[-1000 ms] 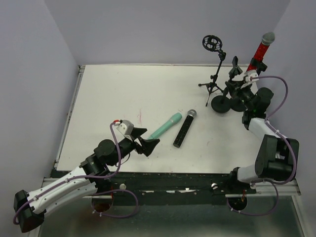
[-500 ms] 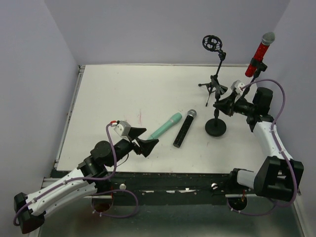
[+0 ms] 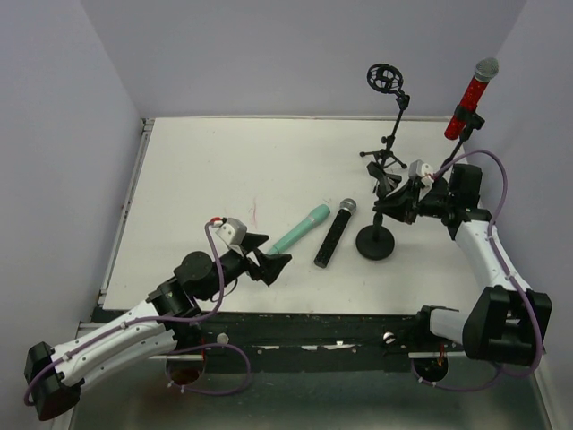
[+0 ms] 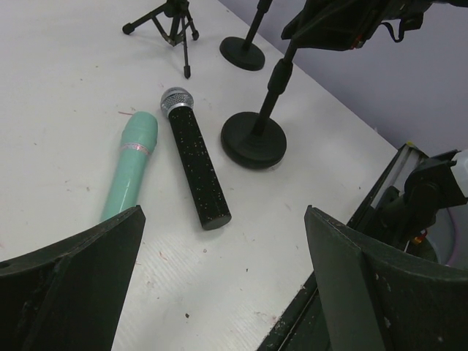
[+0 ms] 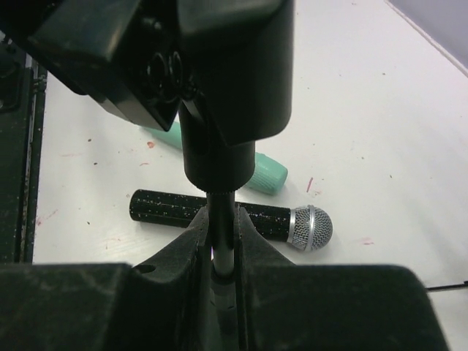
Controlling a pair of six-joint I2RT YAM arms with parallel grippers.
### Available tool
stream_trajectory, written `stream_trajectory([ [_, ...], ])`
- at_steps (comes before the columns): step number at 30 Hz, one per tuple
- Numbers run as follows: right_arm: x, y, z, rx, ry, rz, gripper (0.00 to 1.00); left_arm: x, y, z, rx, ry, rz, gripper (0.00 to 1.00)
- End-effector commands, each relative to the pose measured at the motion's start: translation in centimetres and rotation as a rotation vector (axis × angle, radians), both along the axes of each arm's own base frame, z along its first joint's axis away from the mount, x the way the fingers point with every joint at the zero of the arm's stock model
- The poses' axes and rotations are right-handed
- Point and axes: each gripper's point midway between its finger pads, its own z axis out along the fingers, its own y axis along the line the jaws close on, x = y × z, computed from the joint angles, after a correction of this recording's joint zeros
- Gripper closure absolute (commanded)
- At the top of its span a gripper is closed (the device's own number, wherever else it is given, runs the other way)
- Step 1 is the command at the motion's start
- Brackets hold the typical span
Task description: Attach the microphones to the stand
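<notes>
1. The white table (image 3: 224,161) is filling the overhead view. Lilac walls (image 3: 269,54) are closing in on its far, left and right edges, and a dark rail is running along the near edge. Faint reddish scuffs are marking the top. The widest bare stretch is lying across the far left.
2. Two arms are reaching in from the near edge. The left arm (image 3: 134,327) is coming from the near-left corner and the right arm (image 3: 488,251) is running along the right side.
3. The left gripper (image 3: 267,251) is hovering with its jaws wide apart, holding nothing, just near of the two lying microphones.
4. The right gripper (image 3: 392,202) is clamping the thin pole of the round-base stand (image 3: 376,243), whose disc is sitting right of the black microphone.
5. Three stands are showing: the gripped one, a tripod stand (image 3: 385,157) at the far side, and a third stand (image 4: 243,53) by the right wall.
6. Three microphones are showing. The red microphone (image 3: 472,94) is standing clipped in the third stand. The mint-green microphone (image 3: 300,227) and the black microphone (image 3: 334,233) are lying side by side at mid-table, close but apart, heads pointing far-right.
</notes>
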Motion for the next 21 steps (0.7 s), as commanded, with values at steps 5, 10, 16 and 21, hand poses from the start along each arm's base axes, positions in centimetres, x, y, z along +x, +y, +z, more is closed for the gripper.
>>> stream_trajectory([
  [5, -0.8, 0.6, -1.9, -0.002, -0.023, 0.050, 0.92, 0.1, -1.1, 0.9, 0.006, -0.004, -0.036, 0.02],
  [10, -1.4, 0.4, -3.0, -0.028, 0.013, 0.035, 0.83, 0.3, -1.4, 0.2, 0.024, 0.009, -0.039, 0.02],
  [16, -1.1, -0.8, -3.4, -0.045, 0.065, -0.023, 0.67, 0.3, -1.6, -0.1, 0.037, 0.013, -0.047, 0.02],
  [21, -0.7, -2.0, -3.8, -0.060, 0.114, -0.082, 0.62, 0.3, -1.9, -1.1, 0.063, 0.030, -0.058, 0.02],
])
